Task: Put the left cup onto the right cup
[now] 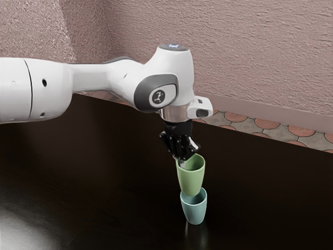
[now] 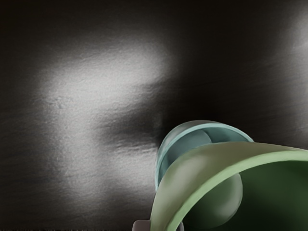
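On the dark counter (image 1: 78, 182), the arm (image 1: 104, 83) is at the placing step. The green cup (image 1: 191, 177), mouth up and long axis near vertical, is held with its base just over the teal cup's mouth. The claw (image 1: 183, 151) pinches the green cup's rim. Next, I judge: keep hold and lower the green cup into the teal cup before letting go.

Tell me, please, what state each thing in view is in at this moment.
teal cup: upright on the table, mouth up.
green cup: upright, base just over the teal cup's mouth, gripped at its rim.
claw: shut on the green cup's rim.
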